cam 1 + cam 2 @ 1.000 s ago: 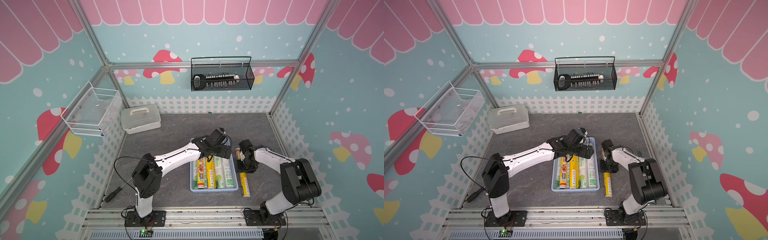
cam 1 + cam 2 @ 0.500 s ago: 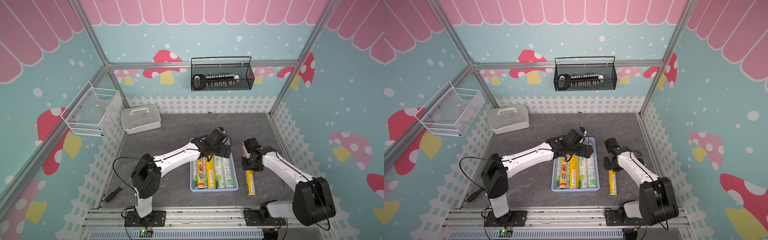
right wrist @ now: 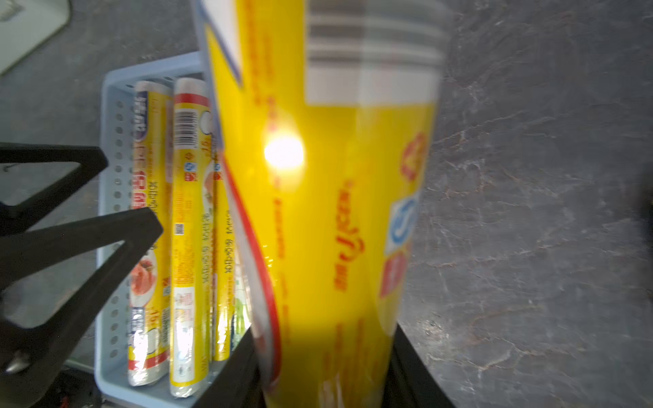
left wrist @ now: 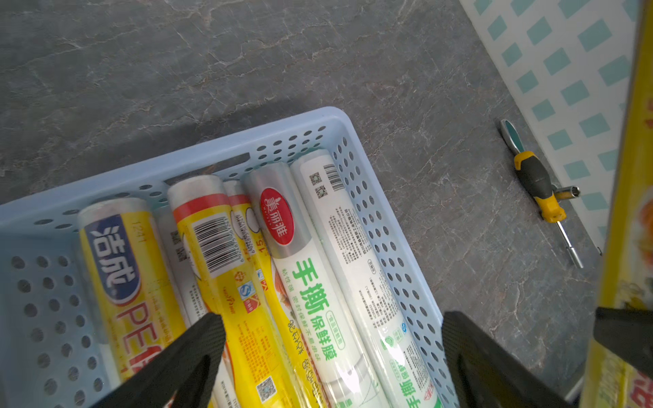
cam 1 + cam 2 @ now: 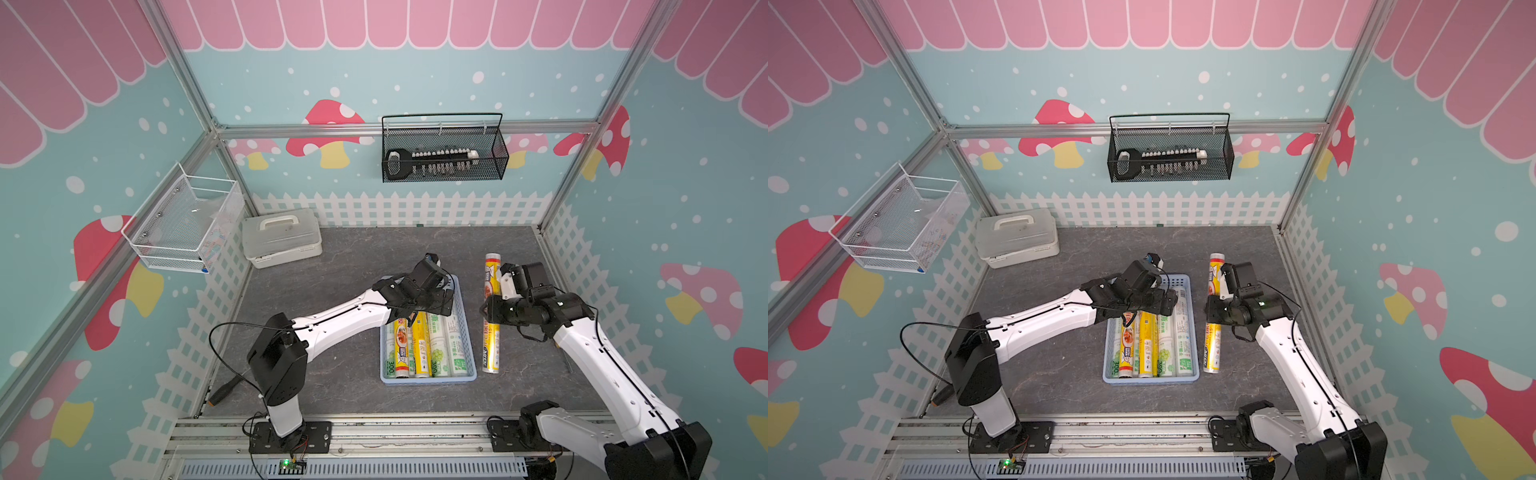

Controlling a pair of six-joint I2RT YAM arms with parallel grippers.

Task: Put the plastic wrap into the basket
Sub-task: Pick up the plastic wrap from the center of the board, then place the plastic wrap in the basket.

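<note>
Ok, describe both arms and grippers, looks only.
Both arms match: the left arm and right arm have white tapered links and black joint housings. Thin black cable runs along each. The left gripper and right gripper are black; the left's wedge-shaped fingers have triangular cut-outs.

This is looking like a robotics lab's staged test cell rather than a real room: an aluminium frame (image 5: pixel 270 131) is holding up printed wall panels (image 5: pixel 374 83) of pink scallops, mushrooms and a white picket fence (image 5: pixel 415 208), all closing in a small grey stone-patterned floor (image 5: pixel 353 249). A left arm (image 5: pixel 345 318) and a right arm (image 5: pixel 602 365) are standing bolted to a metal rail (image 5: pixel 415 432) along the open front, with cables trailing and a small circuit board (image 5: pixel 291 464) glowing green near it.
</note>
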